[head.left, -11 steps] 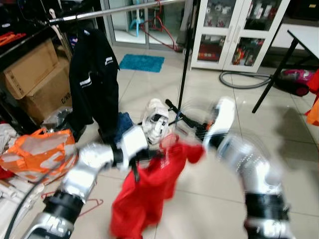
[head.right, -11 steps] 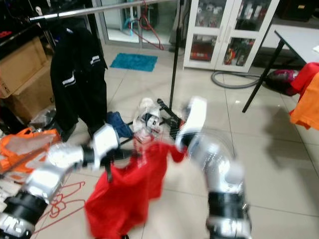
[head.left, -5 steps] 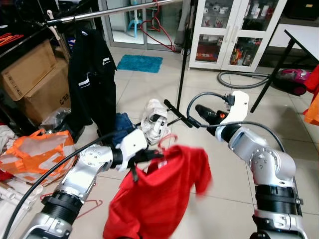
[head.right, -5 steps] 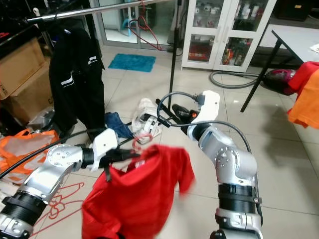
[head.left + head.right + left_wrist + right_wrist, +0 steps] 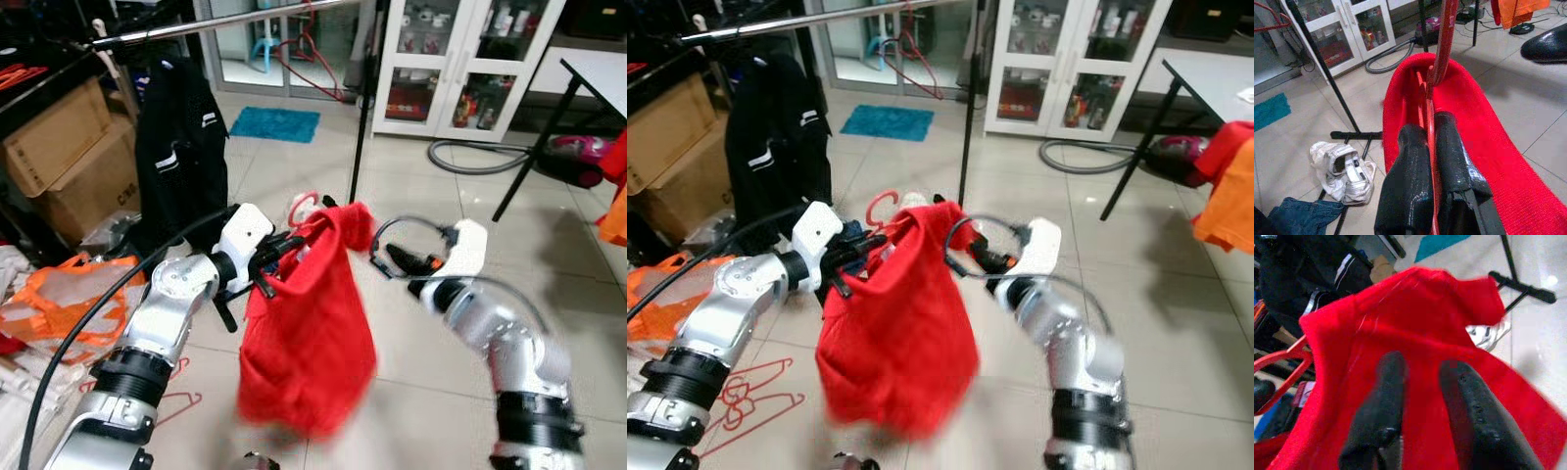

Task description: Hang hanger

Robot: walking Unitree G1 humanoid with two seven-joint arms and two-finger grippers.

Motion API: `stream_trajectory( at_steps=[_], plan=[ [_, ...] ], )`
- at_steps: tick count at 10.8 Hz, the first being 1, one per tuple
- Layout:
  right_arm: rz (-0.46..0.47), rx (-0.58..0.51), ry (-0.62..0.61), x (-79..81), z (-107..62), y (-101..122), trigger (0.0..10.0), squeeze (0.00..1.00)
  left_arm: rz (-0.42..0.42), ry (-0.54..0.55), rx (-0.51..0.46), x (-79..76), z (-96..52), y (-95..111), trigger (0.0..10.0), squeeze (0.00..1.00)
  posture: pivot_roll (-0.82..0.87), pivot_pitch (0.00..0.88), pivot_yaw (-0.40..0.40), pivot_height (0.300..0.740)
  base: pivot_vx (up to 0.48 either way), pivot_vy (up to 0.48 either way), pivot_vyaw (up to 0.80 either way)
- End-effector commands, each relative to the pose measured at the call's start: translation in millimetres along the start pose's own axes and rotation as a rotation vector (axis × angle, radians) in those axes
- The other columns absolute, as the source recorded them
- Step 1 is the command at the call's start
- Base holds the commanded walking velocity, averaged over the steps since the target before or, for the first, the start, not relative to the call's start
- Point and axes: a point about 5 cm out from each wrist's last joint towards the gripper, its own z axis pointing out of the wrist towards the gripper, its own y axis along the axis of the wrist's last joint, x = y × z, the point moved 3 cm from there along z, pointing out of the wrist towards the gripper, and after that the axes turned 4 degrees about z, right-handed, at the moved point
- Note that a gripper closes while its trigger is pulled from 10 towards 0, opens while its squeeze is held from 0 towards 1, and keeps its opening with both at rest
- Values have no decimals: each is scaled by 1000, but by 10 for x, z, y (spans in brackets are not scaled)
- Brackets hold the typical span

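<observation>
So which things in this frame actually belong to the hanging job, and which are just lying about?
Belongs to the job:
- red hanger, clamped in the left gripper
- red shirt draped on it
- clothes rail
- right gripper, open by the shirt

Lying about:
- black jacket on the rail
- cardboard boxes
- orange bag
- spare hangers on the floor
- vacuum hose

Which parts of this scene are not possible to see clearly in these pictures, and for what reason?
- Red plastic hanger: its shoulders are hidden inside the red knitted shirt, head views.
- Right gripper: blurred in the head views; whether it touches the shirt cannot be told.
- Silver metal clothes rail: its right end is cut off by the picture edge, left eye view.
- Bottles in the white glass-door cabinet: too small.
</observation>
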Motion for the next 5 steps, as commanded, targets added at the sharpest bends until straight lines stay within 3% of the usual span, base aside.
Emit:
stream_trajectory(
  at_steps=[1,5],
  plan=[
    [30,0,48,114,10,-5,10000,1000,4,3,-7,1,5,0,10000,0,-53,0,25,740,0,0,0],
    [62,8,117,261,26,2,10000,1000,0,-35,-6,-72,14,-14,10000,0,-46,0,20,740,0,0,0]
  ],
)
